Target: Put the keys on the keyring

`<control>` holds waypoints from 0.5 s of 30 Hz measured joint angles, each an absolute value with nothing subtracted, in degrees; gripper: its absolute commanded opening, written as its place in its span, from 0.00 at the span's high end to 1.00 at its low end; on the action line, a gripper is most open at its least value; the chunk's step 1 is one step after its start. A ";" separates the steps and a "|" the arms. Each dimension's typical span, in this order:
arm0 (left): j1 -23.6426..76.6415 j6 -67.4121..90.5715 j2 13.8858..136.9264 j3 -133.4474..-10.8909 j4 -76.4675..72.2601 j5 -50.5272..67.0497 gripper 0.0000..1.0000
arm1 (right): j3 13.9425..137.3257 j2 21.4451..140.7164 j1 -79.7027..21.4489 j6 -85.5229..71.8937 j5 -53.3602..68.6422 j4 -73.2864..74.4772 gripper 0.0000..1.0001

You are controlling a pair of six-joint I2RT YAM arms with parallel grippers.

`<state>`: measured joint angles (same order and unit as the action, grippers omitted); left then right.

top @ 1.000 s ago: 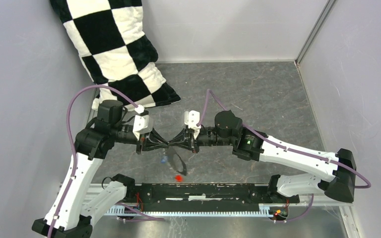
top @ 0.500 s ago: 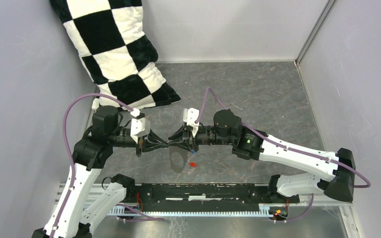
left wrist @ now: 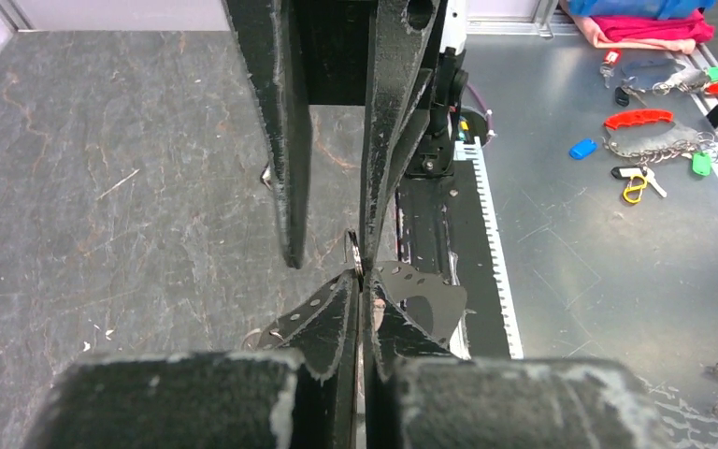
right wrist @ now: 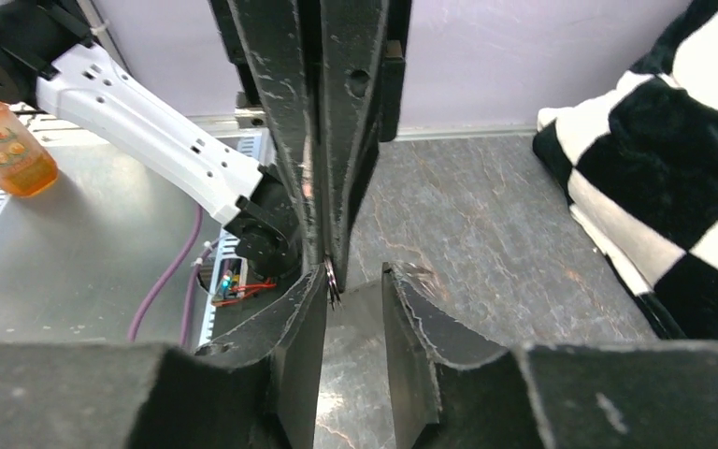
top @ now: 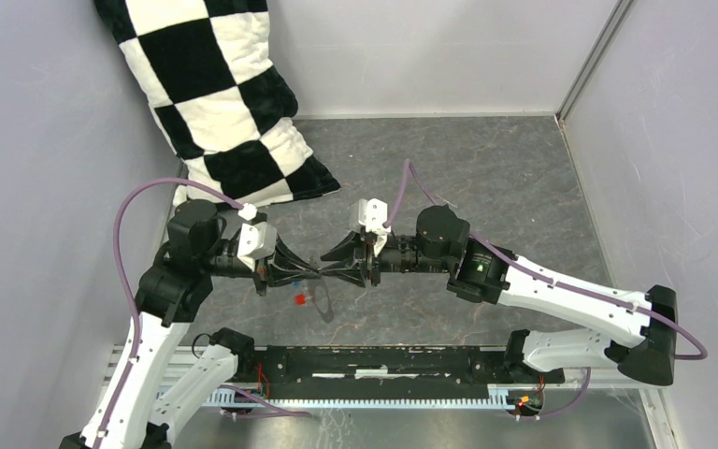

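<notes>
My left gripper (top: pixel 314 272) is shut on the thin grey keyring (top: pixel 325 301), which hangs below the fingertips over the grey table. A red key (top: pixel 300 299) dangles by the ring, with a small blue key (top: pixel 296 281) just above it. The dark key is not visible. My right gripper (top: pixel 331 271) faces the left one tip to tip, open, its fingers either side of the ring's top. In the left wrist view the ring's edge (left wrist: pixel 357 254) sticks out of my shut left gripper (left wrist: pixel 360 276). In the right wrist view my right gripper (right wrist: pixel 355 273) gapes beside the ring (right wrist: pixel 333 283).
A black-and-white checked pillow (top: pixel 215 94) leans at the back left. Grey walls close in both sides and the back. A black rail (top: pixel 383 360) runs along the near edge. Spare keys and coloured tags (left wrist: pixel 654 140) lie on the metal shelf beyond the rail.
My right gripper has opened; a second ago both grippers were pinched tip to tip. The ring and red key have swung from lower right to the left, under my left gripper.
</notes>
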<state>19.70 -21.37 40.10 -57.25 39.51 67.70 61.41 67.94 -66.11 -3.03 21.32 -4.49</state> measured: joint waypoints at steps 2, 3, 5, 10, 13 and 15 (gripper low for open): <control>19.75 -20.73 40.01 -57.14 38.06 67.68 0.98 | 61.41 67.66 -66.11 -3.27 22.50 -5.10 0.83; 19.75 -20.43 40.03 -57.04 37.15 67.57 0.98 | 61.41 67.66 -66.26 -3.46 23.64 -5.69 0.86; 19.84 -19.51 40.21 -56.86 36.14 67.81 0.98 | 61.56 67.64 -66.63 -3.22 24.51 -5.85 0.93; 20.03 -18.39 40.03 -56.82 35.42 67.83 0.98 | 62.72 67.64 -66.39 -2.11 24.99 -3.73 0.71; 20.05 -18.20 39.97 -56.80 34.48 67.31 0.98 | 63.61 67.59 -66.46 -1.61 25.54 -2.04 0.45; 20.03 -18.15 40.03 -56.80 33.43 66.48 0.98 | 63.96 67.09 -66.98 -1.26 25.10 -0.56 0.39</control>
<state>20.03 -18.15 40.03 -56.80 33.43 66.48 63.96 67.09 -66.98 -1.26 25.10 -0.56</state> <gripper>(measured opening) 0.042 0.510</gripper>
